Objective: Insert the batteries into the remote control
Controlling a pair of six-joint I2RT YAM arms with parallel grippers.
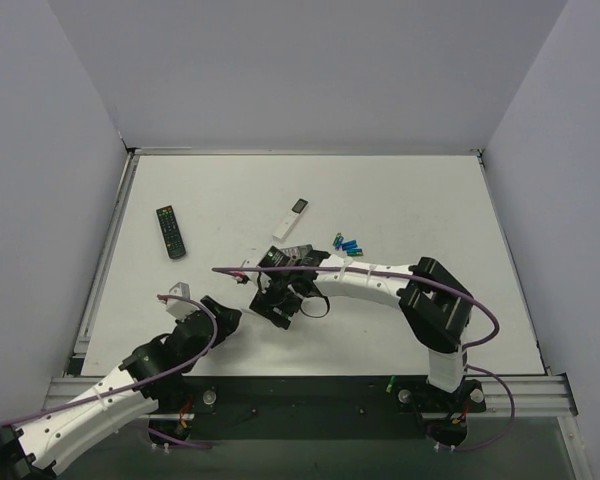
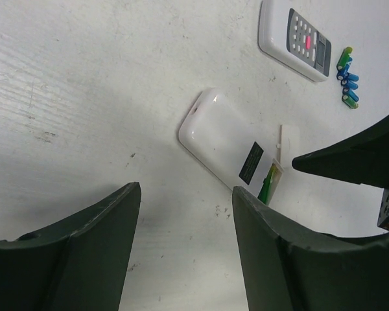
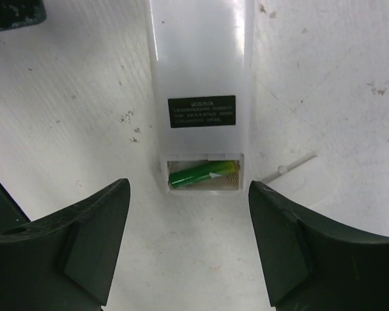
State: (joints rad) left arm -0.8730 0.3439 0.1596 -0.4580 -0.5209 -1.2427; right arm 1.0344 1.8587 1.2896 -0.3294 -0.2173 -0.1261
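Observation:
The remote control (image 3: 201, 78) lies back up on the table, its battery bay open at the near end. One green battery (image 3: 202, 175) rests slanted in the bay. My right gripper (image 3: 188, 240) hovers open just short of the bay and holds nothing. The bay's loose white cover (image 3: 301, 178) lies to the right of the remote. From above, the right gripper (image 1: 278, 283) covers most of the remote control (image 1: 246, 268). Spare batteries (image 1: 348, 244) are clustered to its right. My left gripper (image 2: 185, 191) is open over bare table, short of the remote control (image 2: 223, 142).
A white remote with a grey screen (image 1: 291, 218) lies behind the work spot. A long black remote (image 1: 171, 230) lies at the left. White walls enclose the table on three sides. A black strap (image 1: 315, 305) hangs by the right wrist.

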